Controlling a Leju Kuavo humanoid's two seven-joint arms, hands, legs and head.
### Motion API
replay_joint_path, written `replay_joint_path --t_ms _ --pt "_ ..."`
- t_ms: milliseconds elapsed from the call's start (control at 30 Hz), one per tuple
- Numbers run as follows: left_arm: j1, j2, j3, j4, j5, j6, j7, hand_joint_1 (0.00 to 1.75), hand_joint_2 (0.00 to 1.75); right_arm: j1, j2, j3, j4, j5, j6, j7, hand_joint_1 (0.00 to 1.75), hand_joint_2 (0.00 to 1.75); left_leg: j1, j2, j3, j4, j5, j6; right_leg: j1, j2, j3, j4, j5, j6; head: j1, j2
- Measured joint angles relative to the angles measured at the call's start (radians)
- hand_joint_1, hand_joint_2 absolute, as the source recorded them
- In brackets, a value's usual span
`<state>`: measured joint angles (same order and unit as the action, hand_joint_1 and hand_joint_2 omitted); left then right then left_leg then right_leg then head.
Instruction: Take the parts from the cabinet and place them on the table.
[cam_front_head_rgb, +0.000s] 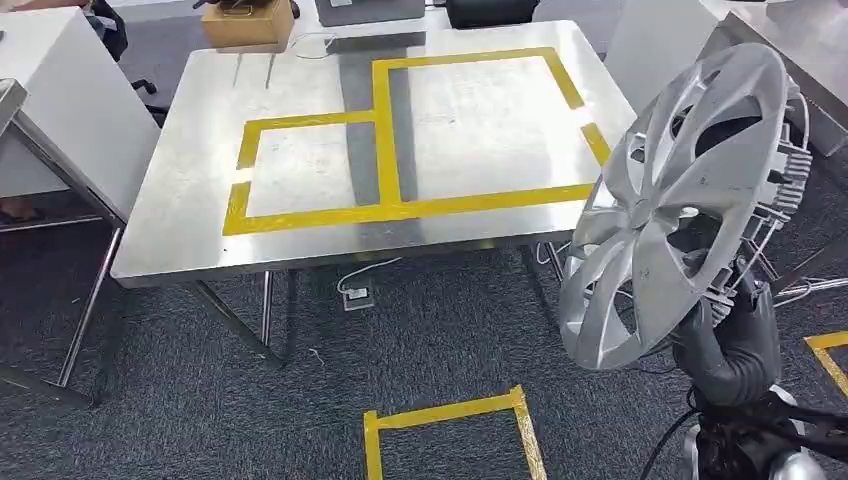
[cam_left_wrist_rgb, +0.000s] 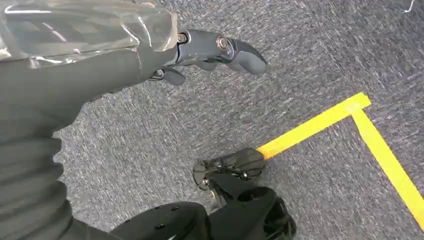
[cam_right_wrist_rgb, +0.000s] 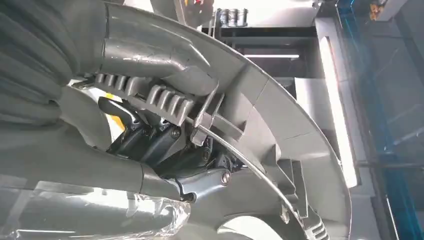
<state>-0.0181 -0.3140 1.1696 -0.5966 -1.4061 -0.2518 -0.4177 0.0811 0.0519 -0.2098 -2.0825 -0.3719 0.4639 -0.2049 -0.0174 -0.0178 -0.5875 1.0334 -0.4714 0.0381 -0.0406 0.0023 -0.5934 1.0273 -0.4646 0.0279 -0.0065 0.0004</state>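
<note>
Steel table (cam_front_head_rgb: 200, 120) with yellow-taped bays, right hand (cam_front_head_rgb: 728, 335) gripping silver hubcap (cam_front_head_rgb: 680, 200) off its edge, left hand (cam_left_wrist_rgb: 220, 52) loosely spread, holding nothing

Glossy silver plastic wheel cover (cam_front_head_rgb: 680, 200); brushed-metal table (cam_front_head_rgb: 200, 200); rough carpet (cam_front_head_rgb: 300, 420).

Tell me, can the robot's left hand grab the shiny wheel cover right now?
Probably not yet. The left hand hangs low over the grey carpet, holding nothing, while the wheel cover sits up high in the right hand on the robot's other side.
</note>
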Motion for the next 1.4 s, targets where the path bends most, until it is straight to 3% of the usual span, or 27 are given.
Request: replay_joint_path --t_ms 67,133,167,200,267,300,333,400,467,500,533,600,667,733,767,800,867,933,967,1000,1067,1133,1200,1267,1333,1367,1400 --pt "0.000 -0.002 0.000 0.000 -0.002 0.001 0.000 0.00 1.75 0.000 0.000 0.000 0.000 0.001 0.000 0.000 1.75 1.75 0.008 0.005 -0.035 0.080 -0.040 -0.020 0.000 -0.001 0.014 -0.001 -0.008 -0.012 -0.009 0.000" --pt "0.000 -0.001 0.000 0.001 -0.005 0.001 0.001 0.00 1.75 0.000 0.002 0.002 0.000 0.001 0.000 0.000 1.75 1.75 0.020 0.009 -0.127 0.245 -0.103 -0.033 0.003 0.000 0.021 0.000 -0.016 -0.018 -0.008 0.000" --pt "0.001 -0.001 0.000 0.001 -0.005 0.001 0.001 0.00 1.75 0.000 0.002 0.002 0.000 0.001 0.000 0.000 1.75 1.75 0.022 0.012 -0.165 0.302 -0.113 -0.036 0.003 0.000 0.025 0.000 -0.021 -0.017 -0.008 0.000" --pt "0.002 -0.001 0.001 0.001 -0.005 0.001 0.002 0.00 1.75 0.000 0.002 0.002 0.000 0.001 0.000 0.000 1.75 1.75 0.024 0.013 -0.183 0.312 -0.096 -0.036 0.003 0.000 0.031 0.000 -0.026 -0.015 -0.009 0.000" --pt "0.002 -0.001 0.002 0.001 -0.005 0.002 0.002 0.00 1.75 0.000 0.003 0.005 0.001 0.001 0.000 0.000 1.75 1.75 0.025 0.013 -0.147 0.202 -0.006 -0.030 0.003 0.002 0.050 -0.001 -0.039 -0.012 -0.009 0.000" --pt "0.002 -0.001 0.003 0.001 -0.005 0.002 0.002 0.00 1.75 -0.001 0.003 0.008 0.001 0.001 0.001 0.000 1.75 1.75 0.024 0.013 -0.106 0.103 0.052 -0.021 0.004 0.002 0.063 -0.002 -0.049 -0.009 -0.009 0.000" --pt "0.002 0.001 0.006 0.001 -0.005 0.002 0.002 0.00 1.75 -0.001 0.003 0.010 0.001 0.001 0.001 0.000 1.75 1.75 0.019 0.014 -0.073 0.023 0.082 -0.006 -0.001 0.002 0.060 -0.006 -0.056 -0.008 -0.008 0.000" --pt "0.000 0.003 0.009 0.001 -0.006 0.004 0.003 0.00 1.75 -0.007 0.003 0.012 0.001 0.001 0.001 0.001 1.75 1.75 0.006 0.020 -0.050 -0.003 0.043 0.010 0.003 0.002 0.076 -0.017 -0.064 0.005 -0.007 0.000" --pt "0.001 0.004 0.010 0.001 -0.006 0.004 0.003 0.00 1.75 -0.006 0.003 0.014 0.003 0.002 0.001 0.004 1.75 1.75 0.001 0.022 -0.036 -0.027 0.034 0.024 0.005 0.000 0.096 -0.019 -0.043 0.028 -0.009 0.000" --pt "0.001 0.005 0.010 0.000 -0.006 0.004 0.004 0.00 1.75 -0.010 0.003 0.016 0.003 0.002 0.001 0.006 1.75 1.75 0.002 0.015 0.001 -0.041 0.035 0.033 0.006 -0.001 0.107 -0.021 -0.043 0.030 -0.009 0.000" --pt "0.004 0.005 0.011 0.000 -0.006 0.005 0.004 0.00 1.75 -0.011 0.003 0.016 0.006 0.003 0.001 0.008 1.75 1.75 0.006 0.016 0.021 -0.060 0.036 0.035 0.004 -0.003 0.089 0.017 -0.044 0.027 -0.002 0.000" --pt "0.001 0.003 0.011 0.000 -0.007 0.005 0.004 0.00 1.75 -0.013 0.003 0.016 0.006 0.002 0.001 0.007 1.75 1.75 0.009 0.014 0.042 -0.064 0.024 0.051 0.005 -0.001 -0.004 0.163 -0.057 0.018 0.002 0.000" --pt "0.002 0.001 0.012 0.000 -0.006 0.005 0.005 0.00 1.75 -0.012 0.003 0.016 0.007 0.002 0.001 0.008 1.75 1.75 0.008 0.010 0.063 -0.064 0.006 0.050 0.005 -0.001 -0.100 0.272 -0.116 0.012 0.000 0.000" --pt "0.002 -0.003 0.012 0.001 -0.007 0.005 0.005 0.00 1.75 -0.012 0.003 0.016 0.007 0.002 0.001 0.009 1.75 1.75 0.010 0.003 0.095 -0.063 -0.015 0.044 0.002 -0.002 -0.136 0.251 -0.157 0.022 0.000 0.000" --pt "0.002 -0.003 0.012 0.001 -0.007 0.005 0.005 0.00 1.75 -0.012 0.003 0.017 0.007 0.002 0.001 0.009 1.75 1.75 0.012 -0.001 0.113 -0.062 -0.029 0.038 0.000 -0.002 -0.133 0.199 -0.146 0.034 0.001 0.000" --pt "0.002 -0.004 0.013 0.001 -0.007 0.005 0.005 0.00 1.75 -0.012 0.003 0.017 0.007 0.002 0.001 0.010 1.75 1.75 0.014 -0.003 0.132 -0.061 -0.045 0.032 -0.001 -0.004 -0.122 0.125 -0.100 0.051 0.002 0.000" --pt "0.004 -0.004 0.016 0.001 -0.007 0.005 0.005 0.00 1.75 -0.012 0.003 0.017 0.011 0.001 0.001 0.011 1.75 1.75 0.008 -0.003 0.151 -0.042 -0.081 0.017 -0.003 -0.015 -0.124 -0.007 0.066 0.082 0.007 0.000" --pt "0.005 -0.005 0.017 -0.001 -0.009 0.005 0.005 0.00 1.75 -0.009 0.003 0.016 0.011 0.000 0.001 0.013 1.75 1.75 0.002 0.001 0.149 -0.039 -0.115 0.002 0.006 -0.017 -0.109 0.007 0.104 0.033 -0.001 0.000" --pt "0.004 -0.005 0.018 -0.002 -0.009 0.005 0.003 0.00 1.75 -0.009 0.003 0.015 0.010 -0.002 0.001 0.013 1.75 1.75 0.004 0.002 0.164 -0.030 -0.113 0.000 0.000 -0.016 -0.108 0.007 0.098 0.020 0.000 0.000" --pt "0.001 -0.005 0.018 -0.003 -0.009 0.004 0.003 0.00 1.75 -0.009 0.003 0.015 0.010 -0.002 0.001 0.013 1.75 1.75 0.007 0.003 0.163 -0.027 -0.113 0.000 -0.003 -0.014 -0.100 0.007 0.094 0.015 -0.001 0.000" --pt "-0.002 -0.005 0.017 -0.005 -0.009 0.004 0.002 0.00 1.75 -0.009 0.003 0.014 0.009 -0.001 0.002 0.014 1.75 1.75 0.013 0.007 0.120 0.052 -0.111 -0.014 -0.007 -0.011 -0.087 0.004 0.084 0.001 -0.003 0.000" --pt "-0.001 -0.005 0.018 -0.005 -0.009 0.004 0.002 0.00 1.75 -0.009 0.004 0.013 0.009 -0.001 0.002 0.013 1.75 1.75 0.021 0.008 0.026 0.186 -0.170 -0.031 -0.005 -0.008 -0.082 0.004 0.074 -0.012 -0.003 0.000" --pt "-0.001 -0.005 0.018 -0.005 -0.009 0.004 0.002 0.00 1.75 -0.009 0.006 0.015 0.009 0.000 0.004 0.013 1.75 1.75 0.028 0.011 -0.049 0.257 -0.229 -0.041 -0.005 -0.002 -0.076 0.004 0.065 -0.012 -0.003 0.000" --pt "-0.001 -0.005 0.019 -0.008 -0.009 0.004 0.002 0.00 1.75 -0.008 0.008 0.017 0.010 0.004 0.002 0.015 1.75 1.75 0.032 0.013 -0.058 0.202 -0.163 -0.041 -0.005 0.002 -0.064 0.004 0.056 -0.010 -0.003 0.000" --pt "-0.001 -0.005 0.019 -0.010 -0.009 0.004 0.002 0.00 1.75 -0.009 0.008 0.017 0.011 0.016 -0.003 0.019 1.75 1.75 0.033 0.013 -0.008 0.040 -0.032 -0.032 -0.005 0.004 -0.047 0.002 0.048 -0.003 -0.003 0.000" --pt "-0.001 -0.004 0.020 -0.010 -0.009 0.005 0.002 0.00 1.75 -0.011 0.008 0.017 0.013 0.024 -0.004 0.020 1.75 1.75 0.031 0.016 0.007 -0.004 -0.005 -0.027 -0.005 0.004 -0.042 0.001 0.046 0.000 -0.002 0.000" --pt "-0.002 -0.004 0.022 -0.010 -0.009 0.005 0.002 0.00 1.75 -0.014 0.008 0.018 0.014 0.032 -0.008 0.021 1.75 1.75 0.022 0.018 -0.006 -0.005 -0.028 -0.019 -0.002 0.004 -0.038 -0.002 0.048 0.004 -0.002 0.000"
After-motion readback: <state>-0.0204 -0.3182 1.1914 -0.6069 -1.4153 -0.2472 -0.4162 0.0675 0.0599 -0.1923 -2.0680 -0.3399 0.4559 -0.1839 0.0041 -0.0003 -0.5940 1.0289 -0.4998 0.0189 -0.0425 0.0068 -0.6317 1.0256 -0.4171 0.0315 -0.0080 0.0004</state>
